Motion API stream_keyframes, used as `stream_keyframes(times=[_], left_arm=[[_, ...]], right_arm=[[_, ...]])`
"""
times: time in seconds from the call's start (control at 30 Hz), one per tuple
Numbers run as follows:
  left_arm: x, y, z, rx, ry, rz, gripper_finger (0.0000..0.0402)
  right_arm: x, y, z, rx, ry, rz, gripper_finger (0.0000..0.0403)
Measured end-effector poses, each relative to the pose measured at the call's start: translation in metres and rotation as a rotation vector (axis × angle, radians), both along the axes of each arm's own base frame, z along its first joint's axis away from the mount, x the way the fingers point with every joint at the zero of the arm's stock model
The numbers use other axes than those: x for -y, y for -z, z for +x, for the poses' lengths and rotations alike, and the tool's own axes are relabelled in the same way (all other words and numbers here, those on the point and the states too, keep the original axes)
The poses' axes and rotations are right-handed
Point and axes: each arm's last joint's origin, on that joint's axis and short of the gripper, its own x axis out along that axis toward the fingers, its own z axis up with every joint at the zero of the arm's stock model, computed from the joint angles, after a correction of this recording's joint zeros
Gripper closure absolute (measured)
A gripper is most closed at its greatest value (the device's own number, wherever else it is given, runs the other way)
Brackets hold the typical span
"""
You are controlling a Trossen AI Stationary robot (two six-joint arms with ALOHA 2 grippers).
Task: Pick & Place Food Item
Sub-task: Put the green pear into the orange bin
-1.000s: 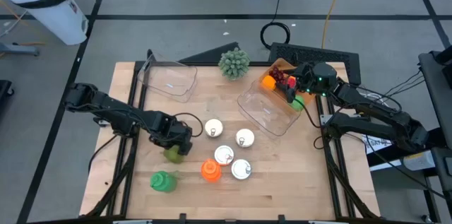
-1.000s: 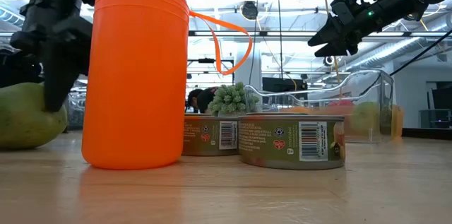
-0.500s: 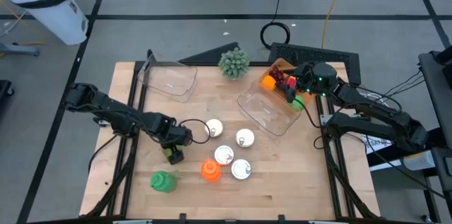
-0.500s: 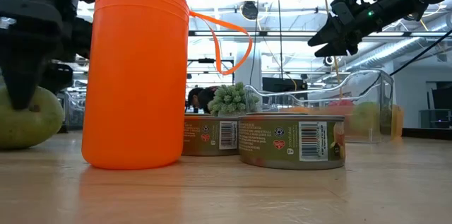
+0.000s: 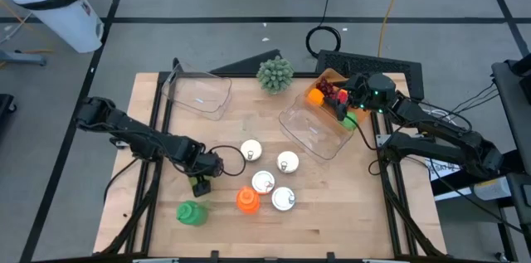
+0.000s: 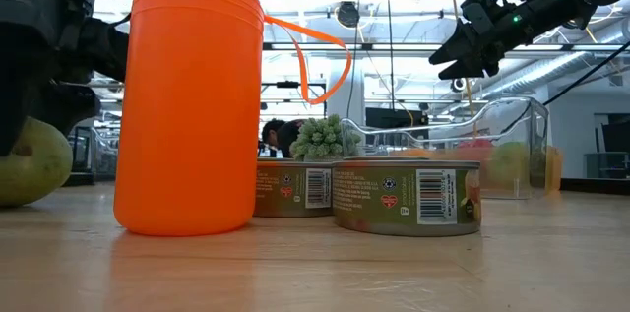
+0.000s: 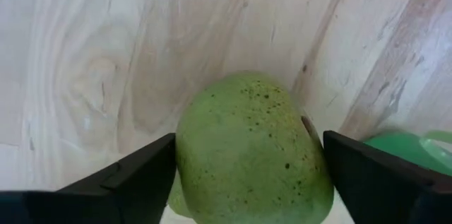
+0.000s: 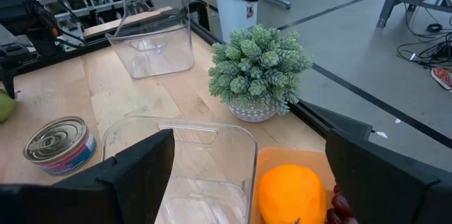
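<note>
A green speckled pear point(image 7: 251, 139) lies on the wooden table near its left near part; the low view shows its underside on the wood point(image 6: 34, 159). My left gripper point(image 5: 202, 183) hangs over it, pointing down and open, one dark finger point(image 7: 134, 178) on each side, hiding it from above. My right gripper point(image 5: 343, 112) is open and holds nothing. It hovers at the far right beside a tilted clear container point(image 5: 315, 130), over an orange tray point(image 5: 322, 93) with an orange and grapes. My left gripper comes at the pear from above, its fingers astride the pear's widest part point(image 7: 185, 153). The fingers' inner edges meet the pear's outline in the wrist view, but I cannot tell whether they touch it. The pear rests on the table.
Several tins point(image 5: 264, 182) and an orange bottle point(image 5: 246, 201) stand right of the pear, with a green object point(image 5: 192, 212) toward the near edge. A second clear container point(image 5: 199, 93) sits far left and a potted plant point(image 5: 275, 74) at the far edge.
My left gripper has turned above the pear, which showed beside it a second ago and is now covered from above. In the low view the pear has shifted a little toward the table's left. The right arm has kept still.
</note>
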Motion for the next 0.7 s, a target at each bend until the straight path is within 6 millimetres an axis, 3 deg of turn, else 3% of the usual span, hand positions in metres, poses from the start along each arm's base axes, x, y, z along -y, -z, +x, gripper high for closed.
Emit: stream_keyframes(times=[0.17,0.27,0.7], left_arm=[[-0.0004,-0.0004,0.0017,0.027,-0.029,0.038,0.013],[-0.0007,0.0012,0.0036,0.058,-0.109,0.066,0.0133],[-0.0039,0.0077,0.0019,0.058,-0.129,0.068,0.0133]], right_arm=[[0.0,0.0001,0.0,0.0,0.0,0.0,0.0053],[-0.0001,0.0003,-0.0001,-0.003,0.0,0.002,0.0053],[-0.0001,0.0003,-0.0001,-0.003,0.001,0.002,0.0053]])
